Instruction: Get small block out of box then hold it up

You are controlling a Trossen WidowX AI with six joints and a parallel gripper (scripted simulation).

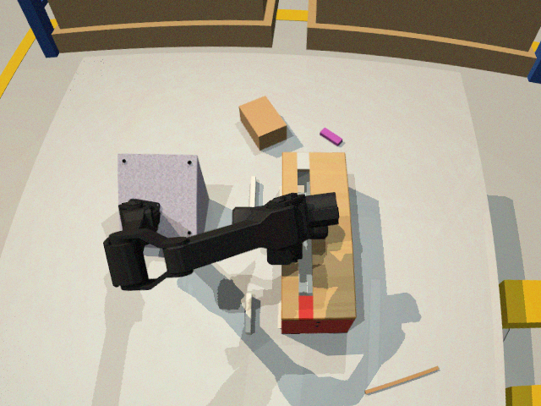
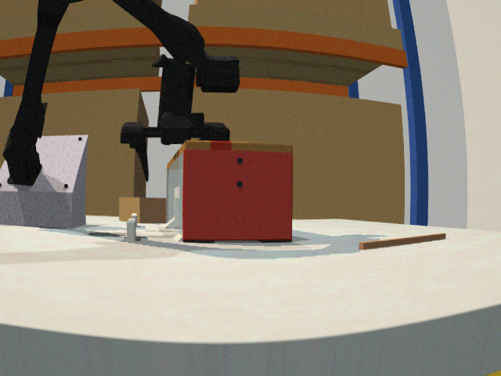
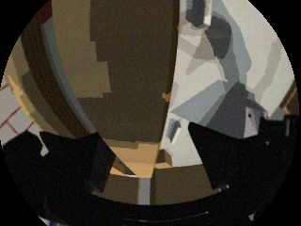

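Block unseen, the open, empty gripper (image 1: pixel 288 222) (image 2: pixel 174 178) (image 3: pixel 157 124) seems to be reaching through the top of the box (image 1: pixel 330 174) (image 2: pixel 237 210) (image 3: pixel 136 71); next, sweep gently, probably toward the worktop's (image 1: pixel 415 131) (image 2: pixel 243 295) (image 3: pixel 189 153) far edge.

No legible text, label, brand, number or sign appears in any view. The long wooden-topped box with a red end panel (image 1: pixel 331 279) (image 2: pixel 237 210) (image 3: pixel 136 71) bears no readable marking — its red end carries only two dark round dots — and the surfaces around that box are likewise without readable characters.
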